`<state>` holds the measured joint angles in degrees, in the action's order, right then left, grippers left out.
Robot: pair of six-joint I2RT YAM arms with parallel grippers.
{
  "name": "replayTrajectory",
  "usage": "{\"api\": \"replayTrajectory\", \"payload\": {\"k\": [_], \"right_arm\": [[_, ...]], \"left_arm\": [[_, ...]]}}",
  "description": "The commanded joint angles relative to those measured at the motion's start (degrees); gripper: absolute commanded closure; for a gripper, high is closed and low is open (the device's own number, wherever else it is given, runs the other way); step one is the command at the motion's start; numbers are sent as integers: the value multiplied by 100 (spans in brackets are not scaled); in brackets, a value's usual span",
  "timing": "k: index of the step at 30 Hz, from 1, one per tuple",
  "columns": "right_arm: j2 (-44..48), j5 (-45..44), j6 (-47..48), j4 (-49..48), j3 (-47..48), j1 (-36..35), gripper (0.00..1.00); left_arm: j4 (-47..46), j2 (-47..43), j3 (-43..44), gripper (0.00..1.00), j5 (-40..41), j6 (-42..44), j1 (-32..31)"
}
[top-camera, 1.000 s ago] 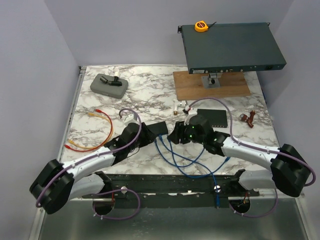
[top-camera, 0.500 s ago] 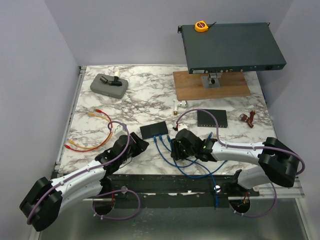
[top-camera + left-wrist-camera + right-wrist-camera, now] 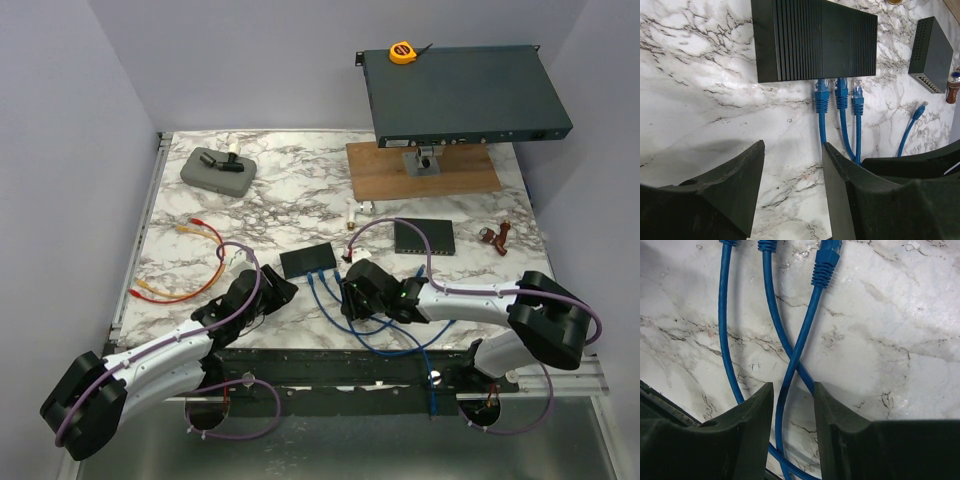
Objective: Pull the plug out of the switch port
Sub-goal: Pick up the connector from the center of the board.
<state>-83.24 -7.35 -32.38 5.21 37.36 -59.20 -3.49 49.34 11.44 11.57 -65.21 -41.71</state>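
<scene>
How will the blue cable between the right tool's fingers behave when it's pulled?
Probably floppy: the blue cable curves and crosses another on the marble. Its slack would likely straighten before tugging the plug. The small switch looks light, so it may slide along.

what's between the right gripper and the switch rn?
Blue cables on marble, one passing between the fingers of the right gripper; right wrist view.

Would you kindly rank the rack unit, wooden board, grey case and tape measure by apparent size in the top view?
Largest to smallest:
rack unit
wooden board
grey case
tape measure
No two look alike.
</scene>
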Motion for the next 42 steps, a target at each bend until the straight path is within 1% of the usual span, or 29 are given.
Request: {"api": "replayTrajectory", "payload": {"k": [1, 8, 12, 20, 22, 24, 26, 28, 29, 32, 35, 37, 39, 40, 42], "right_arm": [[-4, -93, -75, 179, 18, -181, 58], [379, -291, -254, 560, 6, -332, 57], [447, -288, -330, 559, -88, -402, 57], [-233, -215, -324, 226, -26, -419, 61], [-384, -222, -315, 159, 68, -425, 63], [-495, -220, -299, 129, 140, -431, 69], [-576, -283, -304, 183, 221, -434, 82], [-522, -420, -299, 308, 297, -429, 98], [-447, -559, -297, 385, 339, -434, 100], [46, -1077, -160, 776, 609, -429, 99], [633, -1592, 127, 1213, 1142, -421, 99], [1037, -1809, 357, 1297, 1464, -426, 99], [1509, -1748, 563, 962, 1547, -427, 99], [1754, -1582, 651, 718, 1492, -424, 99], [2334, -1321, 728, -5, 1244, -426, 99]], "left_arm": [[-35, -55, 46, 51, 121, 6, -8], [-64, -49, 43, 51, 146, 1, -7], [-146, -3, -1, 51, 126, -27, -11], [-196, 67, -12, 51, 73, -40, -12], [-179, 34, -19, 51, 72, -53, -9], [-147, -17, -47, 51, 85, -60, -12], [-103, -83, -54, 51, 99, -62, -11], [-51, -154, -61, 51, 123, -62, -13], [-25, -197, -55, 51, 133, -62, -12], [67, -338, -55, 51, 184, -62, -11], [97, -449, -54, 51, 228, -53, -8], [93, -477, -55, 51, 234, -44, -8], [57, -446, -60, 51, 231, -47, -9], [38, -422, -63, 51, 215, -44, -6], [-10, -386, -87, 51, 190, -62, -9]]}}
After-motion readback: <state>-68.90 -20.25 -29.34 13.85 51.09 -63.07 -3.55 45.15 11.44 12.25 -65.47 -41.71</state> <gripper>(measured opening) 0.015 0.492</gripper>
